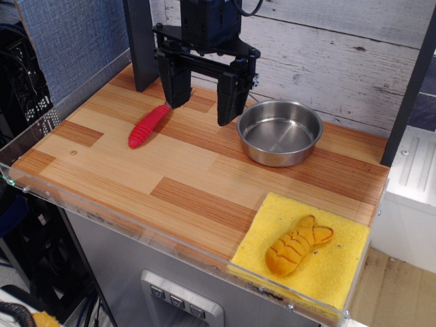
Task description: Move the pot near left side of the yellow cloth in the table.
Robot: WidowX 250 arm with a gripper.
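The pot (280, 131) is a shiny shallow steel pan standing upright at the back right of the table (157, 170); its handle is not visible. The yellow cloth (306, 248) lies at the front right corner with an orange ribbed fish-shaped toy (296, 246) on top of it. My gripper (203, 102) hangs open and empty at the back of the table, just left of the pot, its two black fingers spread wide apart above the wood.
A red ribbed handle (148, 126) lies on the table left of the gripper. A clear acrylic rim (122, 221) runs along the front and left edges. A dark post (139, 41) stands at the back left, a white plank wall behind.
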